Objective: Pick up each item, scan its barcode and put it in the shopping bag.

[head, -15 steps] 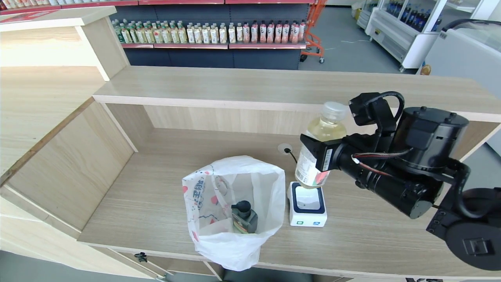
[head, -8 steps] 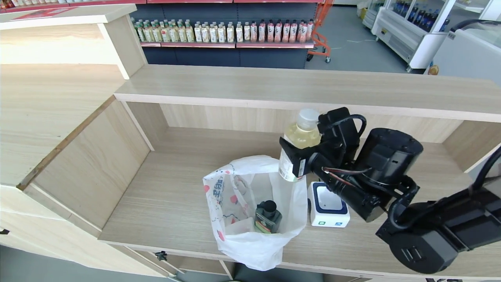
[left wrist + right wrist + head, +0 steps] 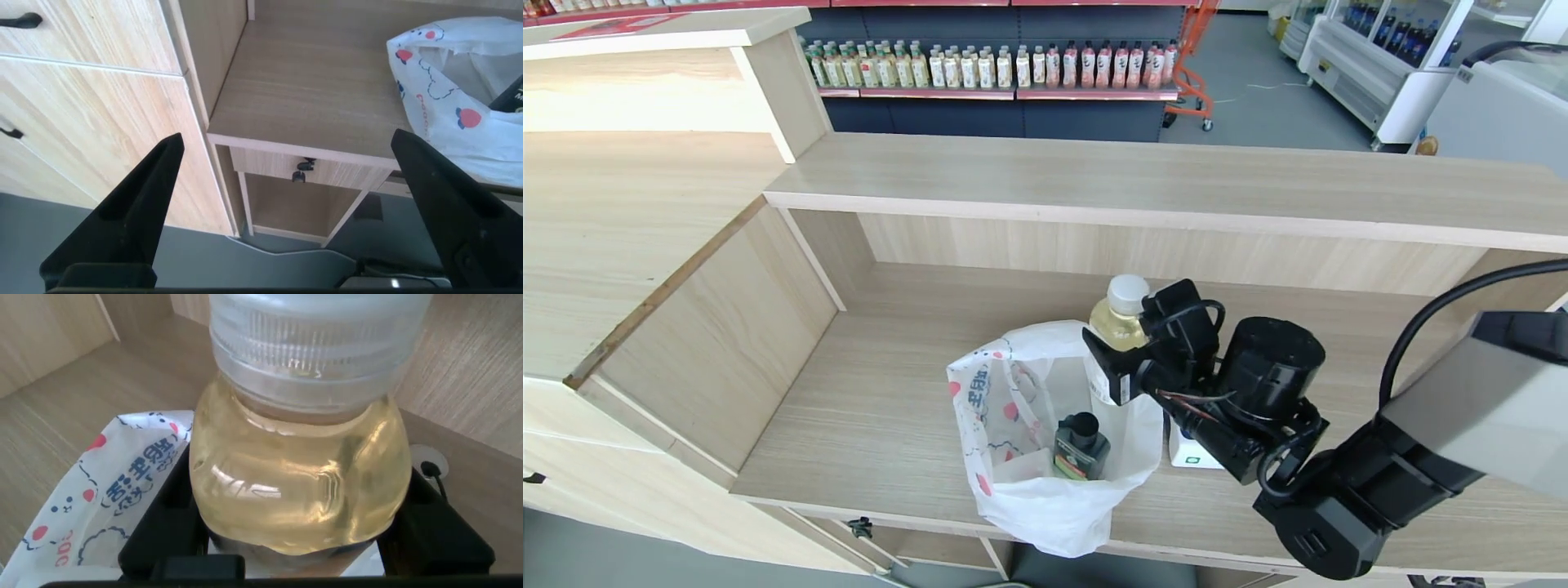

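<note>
My right gripper [image 3: 1123, 359] is shut on a clear bottle of yellow drink [image 3: 1117, 322] with a white cap, held upright over the right rim of the white shopping bag [image 3: 1045, 408]; the bottle's lower part dips into the bag's mouth. In the right wrist view the bottle [image 3: 302, 474] is seen from above, with the bag [image 3: 114, 498] beside it. A dark bottle with a black cap [image 3: 1080, 447] stands inside the bag. My left gripper [image 3: 290, 212] hangs open off the counter's front edge, its fingers [image 3: 131, 212] wide apart, near the bag [image 3: 458, 98].
A white barcode scanner [image 3: 1188, 449] sits on the wooden counter [image 3: 874, 392] right of the bag, mostly behind my right arm. A raised wooden ledge [image 3: 1143, 184] runs along the back, a side wall on the left. Drawers [image 3: 90, 98] lie below the counter.
The head view shifted after the oldest frame. My right gripper carried the bottle from above the scanner leftward and down, now over the bag's right rim.
</note>
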You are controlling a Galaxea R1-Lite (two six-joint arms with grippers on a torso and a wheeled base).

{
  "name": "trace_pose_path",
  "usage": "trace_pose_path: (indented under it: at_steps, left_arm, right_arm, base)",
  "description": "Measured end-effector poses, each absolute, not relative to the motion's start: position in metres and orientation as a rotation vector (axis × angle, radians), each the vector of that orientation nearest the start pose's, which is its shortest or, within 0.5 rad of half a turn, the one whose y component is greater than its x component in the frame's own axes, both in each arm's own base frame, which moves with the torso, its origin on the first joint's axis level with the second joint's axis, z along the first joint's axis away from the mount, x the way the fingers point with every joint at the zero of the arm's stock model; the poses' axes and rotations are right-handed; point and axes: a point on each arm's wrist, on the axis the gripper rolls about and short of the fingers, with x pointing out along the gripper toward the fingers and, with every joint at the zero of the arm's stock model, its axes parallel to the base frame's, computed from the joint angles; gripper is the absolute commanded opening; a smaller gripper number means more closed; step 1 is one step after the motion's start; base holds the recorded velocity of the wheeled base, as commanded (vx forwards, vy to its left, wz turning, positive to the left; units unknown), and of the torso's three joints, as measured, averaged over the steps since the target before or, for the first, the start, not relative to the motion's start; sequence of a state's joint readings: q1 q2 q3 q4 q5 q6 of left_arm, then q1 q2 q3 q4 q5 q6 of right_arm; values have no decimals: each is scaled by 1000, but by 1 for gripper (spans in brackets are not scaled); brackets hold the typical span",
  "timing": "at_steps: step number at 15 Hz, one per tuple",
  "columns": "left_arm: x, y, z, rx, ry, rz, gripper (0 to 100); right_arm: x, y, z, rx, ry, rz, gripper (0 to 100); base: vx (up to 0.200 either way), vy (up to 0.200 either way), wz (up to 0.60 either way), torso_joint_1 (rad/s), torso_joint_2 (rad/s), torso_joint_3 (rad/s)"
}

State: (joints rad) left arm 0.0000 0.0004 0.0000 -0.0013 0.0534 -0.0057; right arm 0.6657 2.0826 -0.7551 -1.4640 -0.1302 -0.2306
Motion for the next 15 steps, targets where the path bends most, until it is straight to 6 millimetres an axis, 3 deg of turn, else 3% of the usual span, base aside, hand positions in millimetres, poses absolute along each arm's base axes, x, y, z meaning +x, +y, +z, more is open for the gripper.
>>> trace_pose_path:
  at_steps: [8,15]
  left_arm:
    - [-23,1,76,-6,-1,53,100]
    - [-23,1,76,-6,-1,53,100]
  right_arm:
    - [301,220,88,-211,-172,548,0]
    - [306,222,74,-217,-145,571,0]
  base:
    - [0,0,0,0,0,0]
    - [0,0,0,0,0,0]
